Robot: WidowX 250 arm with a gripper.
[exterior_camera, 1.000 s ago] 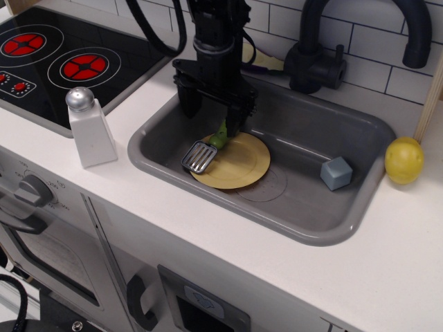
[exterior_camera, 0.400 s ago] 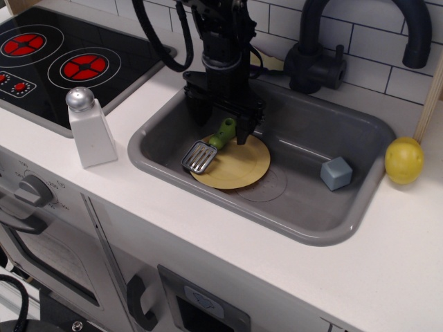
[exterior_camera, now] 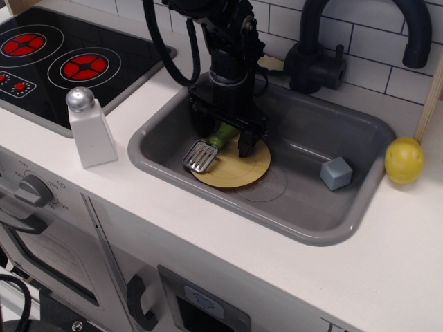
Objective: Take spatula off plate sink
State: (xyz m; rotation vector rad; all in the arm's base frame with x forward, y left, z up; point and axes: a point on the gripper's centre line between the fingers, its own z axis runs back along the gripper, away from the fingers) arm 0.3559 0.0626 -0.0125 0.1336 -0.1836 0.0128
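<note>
Counter: white, toy kitchen, tiled wall behind
Sink (exterior_camera: 346, 214): grey basin
Plate (exterior_camera: 239, 169): yellow, left half of sink floor
Spatula (exterior_camera: 206, 151): blade over plate's left rim, green handle under gripper
Gripper (exterior_camera: 225, 135): fingers apart, straddling handle; contact probably none, view poor
Cube (exterior_camera: 336, 173): grey-blue, right of plate

The spatula (exterior_camera: 206, 150) has a shiny slotted metal blade and a smooth green plastic handle. The plate (exterior_camera: 239, 166) looks matt mustard plastic. The sink (exterior_camera: 304, 138) is smooth grey plastic with a soft sheen.
</note>
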